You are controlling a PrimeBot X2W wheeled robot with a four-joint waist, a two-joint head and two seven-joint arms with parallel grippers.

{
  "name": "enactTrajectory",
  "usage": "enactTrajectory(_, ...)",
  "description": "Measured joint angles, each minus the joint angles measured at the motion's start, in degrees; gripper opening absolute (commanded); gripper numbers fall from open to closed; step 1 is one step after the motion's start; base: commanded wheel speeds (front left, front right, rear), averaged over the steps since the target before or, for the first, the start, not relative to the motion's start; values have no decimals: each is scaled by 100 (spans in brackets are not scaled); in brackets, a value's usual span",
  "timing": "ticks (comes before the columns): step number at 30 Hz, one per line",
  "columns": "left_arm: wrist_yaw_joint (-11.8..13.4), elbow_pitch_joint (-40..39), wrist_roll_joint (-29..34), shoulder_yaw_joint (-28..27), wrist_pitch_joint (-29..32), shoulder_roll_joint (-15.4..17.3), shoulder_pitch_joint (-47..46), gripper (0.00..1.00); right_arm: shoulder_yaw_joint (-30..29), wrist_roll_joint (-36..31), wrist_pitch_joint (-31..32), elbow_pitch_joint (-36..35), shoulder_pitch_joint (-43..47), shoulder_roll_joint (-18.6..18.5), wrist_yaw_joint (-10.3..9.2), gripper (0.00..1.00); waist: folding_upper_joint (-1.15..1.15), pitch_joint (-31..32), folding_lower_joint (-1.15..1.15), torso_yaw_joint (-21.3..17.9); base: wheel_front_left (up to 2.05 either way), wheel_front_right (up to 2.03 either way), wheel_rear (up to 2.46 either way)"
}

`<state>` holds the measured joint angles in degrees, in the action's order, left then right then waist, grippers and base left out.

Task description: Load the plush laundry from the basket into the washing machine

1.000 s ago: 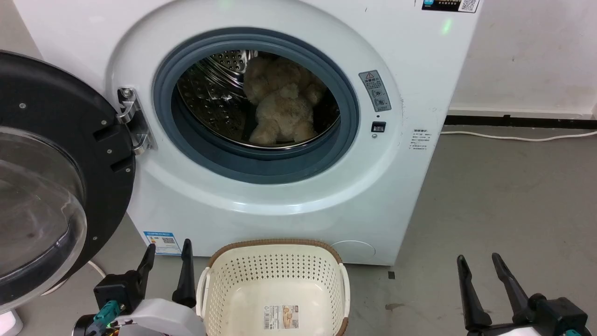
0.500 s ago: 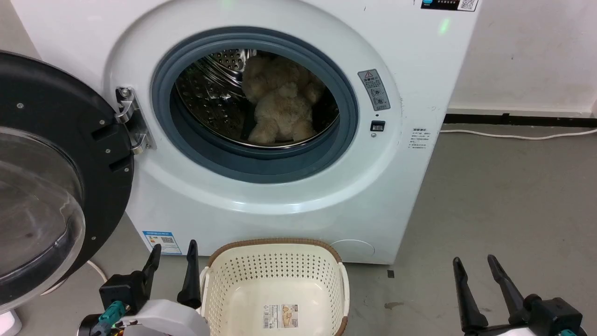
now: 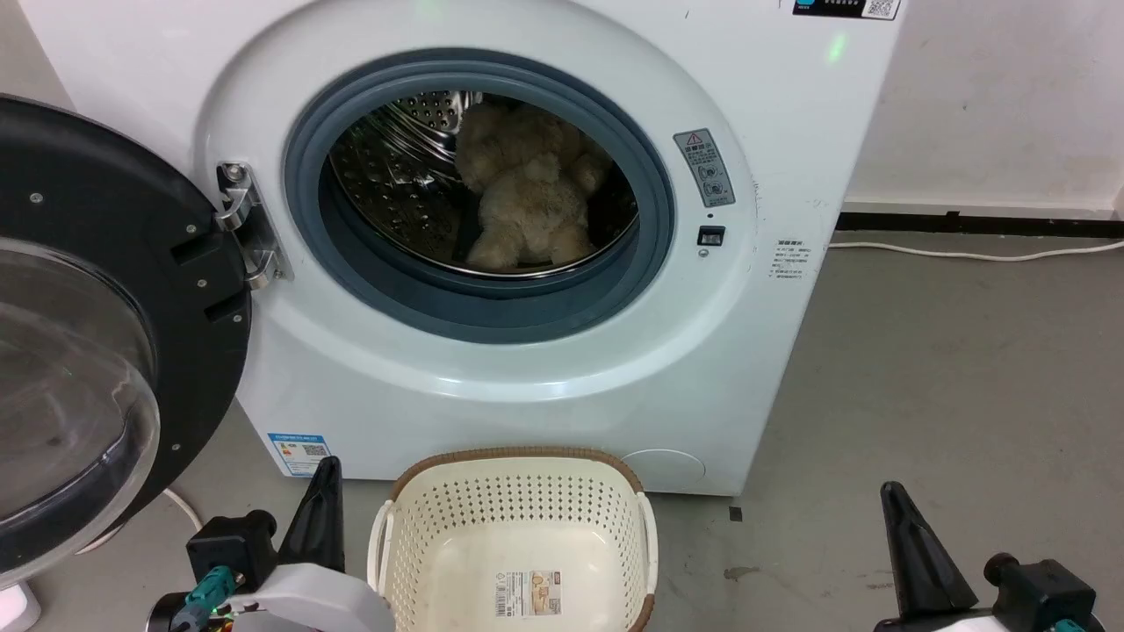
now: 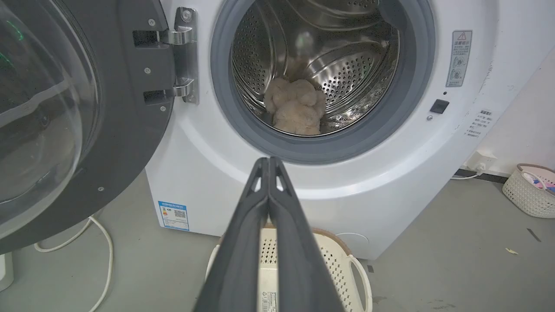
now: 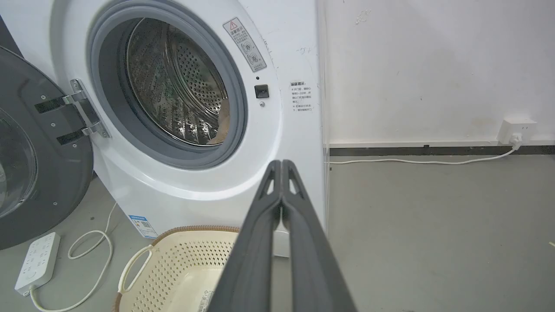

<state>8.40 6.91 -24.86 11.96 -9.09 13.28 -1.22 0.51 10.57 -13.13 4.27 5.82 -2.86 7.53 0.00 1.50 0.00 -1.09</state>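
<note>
Left gripper held low, fingers pressed together, nothing gripped, right gripper held low and well apart from it, fingers also pressed together, both pointed level

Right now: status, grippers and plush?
Left gripper, right gripper shut, empty. Fluffy beige plush bear inside white front-loading washer. Cream perforated basket empty. Black-framed glass door open.

1. White wall, scuffed, w/ black skirting strip at bottom.
2. Grey floor, few stains.
3. Wall socket w/ white cable along floor.
4. Power strip on floor.
5. Small side basket by wall.
</note>
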Motion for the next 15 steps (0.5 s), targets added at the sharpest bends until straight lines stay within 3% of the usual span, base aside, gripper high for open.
enactTrajectory(15, -87, -59, 257, -134, 101, -124, 0, 0, -4, -97, 147, -29, -21, 0, 0, 0, 0, -18, 1, 13, 0, 0, 0)
